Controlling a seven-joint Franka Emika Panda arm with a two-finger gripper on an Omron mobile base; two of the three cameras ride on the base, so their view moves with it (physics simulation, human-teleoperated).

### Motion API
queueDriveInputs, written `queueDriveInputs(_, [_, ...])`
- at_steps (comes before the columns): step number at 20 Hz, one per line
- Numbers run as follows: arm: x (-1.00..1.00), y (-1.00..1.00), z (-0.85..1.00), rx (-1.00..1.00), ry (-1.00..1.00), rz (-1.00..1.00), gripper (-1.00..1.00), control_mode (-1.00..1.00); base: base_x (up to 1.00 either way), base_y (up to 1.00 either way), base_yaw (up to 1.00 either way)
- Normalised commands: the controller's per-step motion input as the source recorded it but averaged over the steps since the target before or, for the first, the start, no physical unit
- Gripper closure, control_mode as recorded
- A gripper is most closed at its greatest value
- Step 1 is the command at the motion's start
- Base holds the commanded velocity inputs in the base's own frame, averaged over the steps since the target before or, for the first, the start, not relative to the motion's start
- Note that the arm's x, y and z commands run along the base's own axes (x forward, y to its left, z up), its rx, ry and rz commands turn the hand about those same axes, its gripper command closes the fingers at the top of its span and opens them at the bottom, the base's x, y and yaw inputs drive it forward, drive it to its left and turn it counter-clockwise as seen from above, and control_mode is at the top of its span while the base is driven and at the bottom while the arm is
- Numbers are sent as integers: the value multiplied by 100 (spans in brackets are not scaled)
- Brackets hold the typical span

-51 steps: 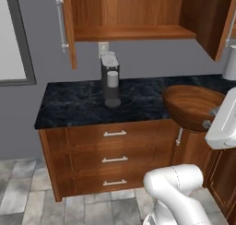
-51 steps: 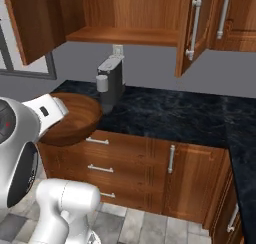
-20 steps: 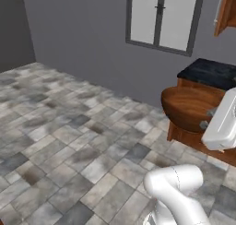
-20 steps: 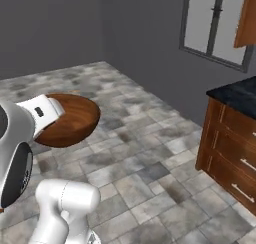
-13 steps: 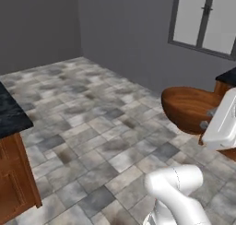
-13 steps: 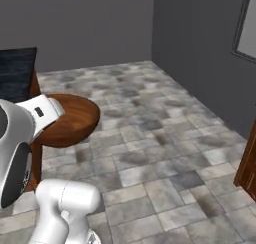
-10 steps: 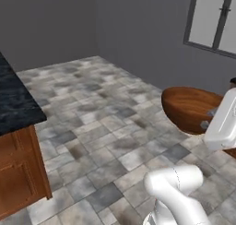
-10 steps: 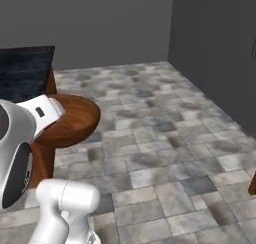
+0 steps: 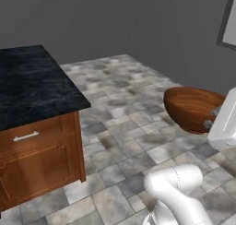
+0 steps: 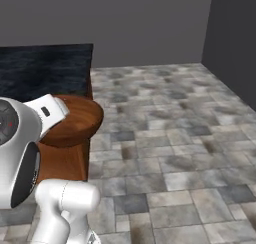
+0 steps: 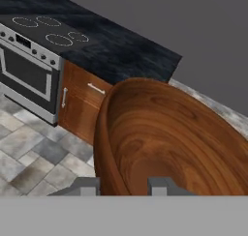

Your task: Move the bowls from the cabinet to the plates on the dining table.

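the fingers pinch the near rim of the reddish-brown bowl, one inside and one outside. the bowl is up in the air over the stone floor. the hand view shows a stove beside a black counter

The brown bowl spreads from centre toward 4 o'clock, its rim between the gripper's fingertips at 6. At 10 sits a stove; a black counter runs toward 1, drawers beneath, tiled floor at 8.
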Motion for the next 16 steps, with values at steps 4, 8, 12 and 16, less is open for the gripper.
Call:
queueDriveInputs(4, [0, 0, 0, 0, 0, 0, 100, 100, -20, 100, 13])
queueDriveInputs(8, [0, 0, 0, 0, 0, 0, 100, 100, -26, 100, 8])
queueDriveInputs(12, [0, 0, 0, 0, 0, 0, 100, 100, -30, 100, 6])
queueDriveInputs(16, [0, 0, 0, 0, 0, 0, 100, 100, -24, 100, 6])
